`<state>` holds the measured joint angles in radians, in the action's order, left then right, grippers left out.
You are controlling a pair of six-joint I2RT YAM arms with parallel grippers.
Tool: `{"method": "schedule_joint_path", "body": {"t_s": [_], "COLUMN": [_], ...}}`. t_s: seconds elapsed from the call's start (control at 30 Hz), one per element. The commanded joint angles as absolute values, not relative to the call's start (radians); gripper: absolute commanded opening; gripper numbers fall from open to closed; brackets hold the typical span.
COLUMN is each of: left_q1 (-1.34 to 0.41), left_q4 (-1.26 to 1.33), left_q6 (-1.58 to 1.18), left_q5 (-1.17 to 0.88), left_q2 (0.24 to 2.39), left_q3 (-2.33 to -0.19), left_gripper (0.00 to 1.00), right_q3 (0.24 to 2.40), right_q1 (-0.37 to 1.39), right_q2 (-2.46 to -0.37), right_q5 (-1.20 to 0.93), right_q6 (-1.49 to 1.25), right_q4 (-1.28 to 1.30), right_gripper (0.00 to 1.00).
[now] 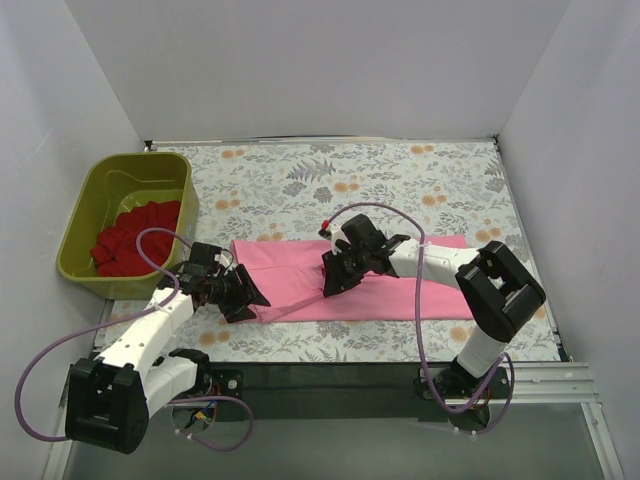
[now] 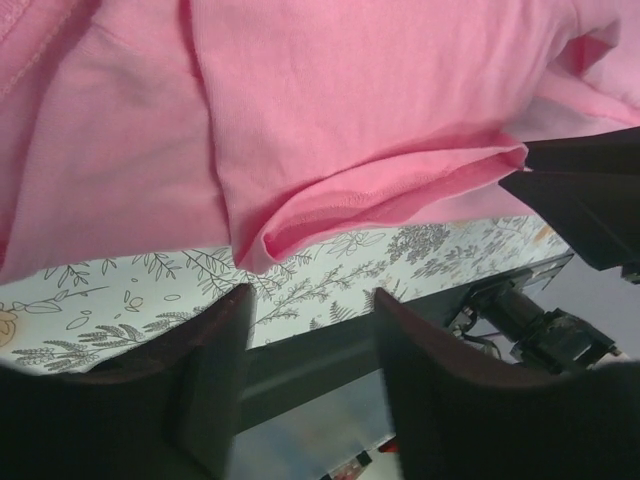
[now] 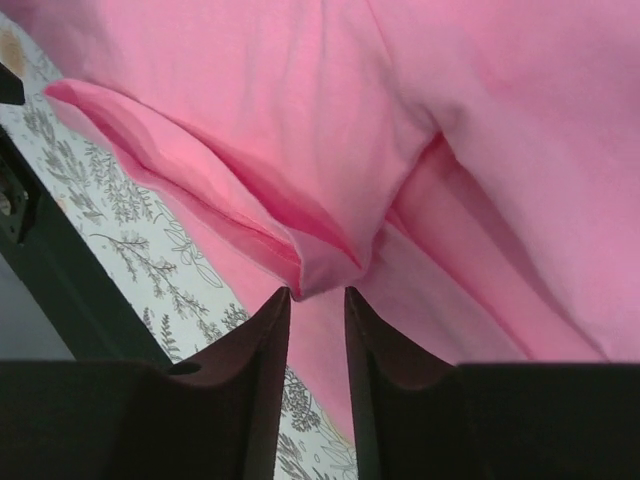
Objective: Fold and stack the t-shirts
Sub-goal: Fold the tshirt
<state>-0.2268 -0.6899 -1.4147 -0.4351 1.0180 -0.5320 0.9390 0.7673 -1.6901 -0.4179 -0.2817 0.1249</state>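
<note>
The pink t-shirt lies as a long folded strip across the floral table. It fills the upper part of the left wrist view and the right wrist view. My right gripper is over the strip's middle, jaws close together, opening and empty, with a raised fold of pink cloth at its tips. My left gripper is at the strip's left end, open and empty, just short of the hem. The red t-shirt lies crumpled in the tub.
The olive-green tub stands at the far left of the table. The table's dark front edge runs close below the left gripper. The right arm's dark body shows at the right of the left wrist view.
</note>
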Motion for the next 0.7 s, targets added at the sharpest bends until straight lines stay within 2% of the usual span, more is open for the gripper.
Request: {"method": "schedule_joint_path", "body": {"t_s": [0.0,0.1,0.3,0.5,0.67], "left_q1": [-0.232,-0.232,-0.23,-0.232,-0.232], "left_q4": [-0.707,-0.698,-0.6,-0.531,-0.486], "left_q6": [-1.42,-1.417,-1.396,-1.359,-1.356], "left_q5": [-0.439,-0.413,-0.385,-0.316,-0.282], "left_q2": [0.989,1.012,1.171,1.35,1.437], "left_q3": [-0.564,-0.629,-0.707,-0.788,-0.79], "left_gripper": [0.59,0.6,0.61,0.53,0.49], "right_q3": [0.971,0.994,1.084,1.213,1.217], "right_q1": [0.772,0.761,0.724,0.722,0.724], "right_q2": [-1.594,-1.559,-1.611,-1.729,-1.828], "right_q5": [-0.322,-0.21,-0.173,-0.141,-0.198], "right_q6": [-0.221,-0.192,-0.183,-0.179,-0.181], "right_q4": [0.21,0.252,0.259,0.244,0.232], "right_gripper": [0.32,0.33,0.32,0.3,0.27]}}
